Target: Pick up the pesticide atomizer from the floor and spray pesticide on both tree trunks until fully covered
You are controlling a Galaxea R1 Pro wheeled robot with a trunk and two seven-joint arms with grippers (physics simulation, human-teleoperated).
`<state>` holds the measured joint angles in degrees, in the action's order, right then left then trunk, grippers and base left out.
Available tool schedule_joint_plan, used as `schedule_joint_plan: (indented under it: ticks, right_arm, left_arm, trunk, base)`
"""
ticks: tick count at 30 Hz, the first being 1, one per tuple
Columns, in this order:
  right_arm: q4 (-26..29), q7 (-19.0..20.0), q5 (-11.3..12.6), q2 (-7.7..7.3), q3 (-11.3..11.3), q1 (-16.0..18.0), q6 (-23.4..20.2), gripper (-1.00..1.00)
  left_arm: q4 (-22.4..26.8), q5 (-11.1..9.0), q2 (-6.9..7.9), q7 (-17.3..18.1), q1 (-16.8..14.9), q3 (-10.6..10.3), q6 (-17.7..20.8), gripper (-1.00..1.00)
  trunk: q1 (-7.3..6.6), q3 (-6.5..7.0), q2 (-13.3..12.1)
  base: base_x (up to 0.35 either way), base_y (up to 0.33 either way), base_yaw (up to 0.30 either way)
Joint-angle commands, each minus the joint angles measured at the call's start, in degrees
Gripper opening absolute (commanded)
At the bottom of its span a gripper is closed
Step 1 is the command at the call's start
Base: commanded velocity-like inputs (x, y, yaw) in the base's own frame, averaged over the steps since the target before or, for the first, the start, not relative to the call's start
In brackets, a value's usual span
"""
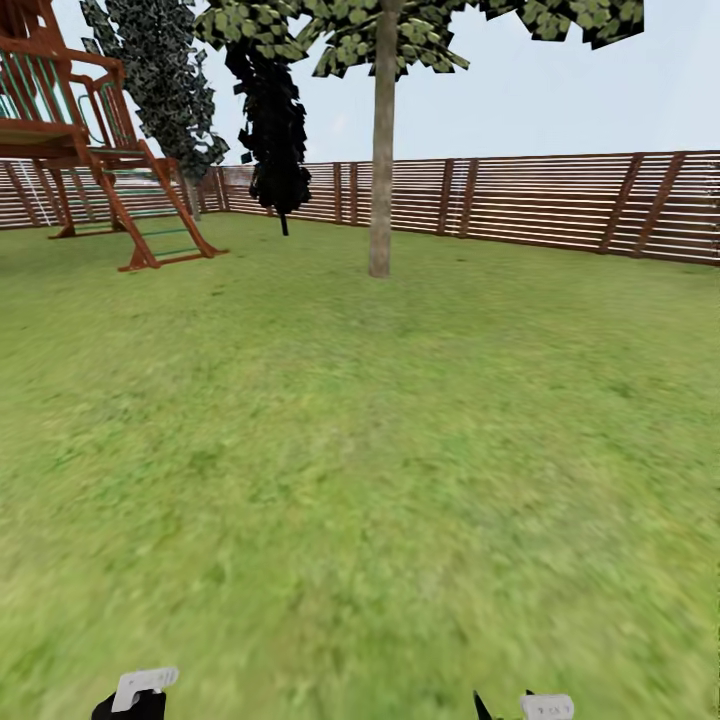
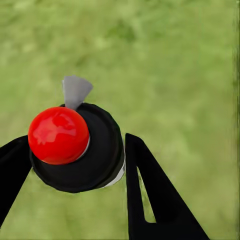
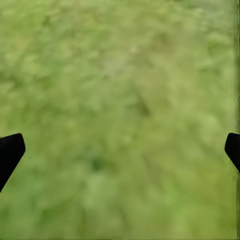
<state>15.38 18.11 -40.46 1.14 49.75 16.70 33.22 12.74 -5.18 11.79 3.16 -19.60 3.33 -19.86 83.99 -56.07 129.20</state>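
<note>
Pickup's sorted: left tool clamps the pesticide atomizer, right tool gapes empty. Tree trunk at 12 o'clock looks unsprayed, so spraying's all left.

Ahead of you and far beyond the jaws, a red-brown wooden play frame with a ladder and green rungs stands at the upper left. Beside it rise a dark grey-green narrow tree and a near-black narrow tree, both close to the slatted fence line. Above them you see pale blue sky.
</note>
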Motion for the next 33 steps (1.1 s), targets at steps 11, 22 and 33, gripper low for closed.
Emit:
schedule_joint_plan:
  ticks: [11, 22, 33]
  right_arm:
    - [0.0, 0.0, 0.0, 0.01, 0.0, 0.0, 0.0, 1.0]
    - [0.0, 0.0, 0.0, 0.0, 0.0, 0.0, 0.0, 1.0]
    - [0.0, 0.0, 0.0, 0.08, 0.0, 0.0, 0.0, 1.0]
  left_arm:
    - [0.0, 0.0, -0.01, 0.0, 0.0, 0.0, 0.0, -1.0]
    - [0.0, 0.0, 0.04, 0.0, 0.0, 0.0, 0.0, -1.0]
    - [0.0, 0.0, 0.03, 0.0, 0.0, 0.0, 0.0, -1.0]
  trunk:
    - [0.0, 0.0, 0.0]
    - [0.0, 0.0, 0.0]
    - [0.0, 0.0, 0.0]
  base:
    - [0.339, 0.0, -0.02]
    - [0.339, 0.0, -0.005]
    - [0.339, 0.0, -0.101]
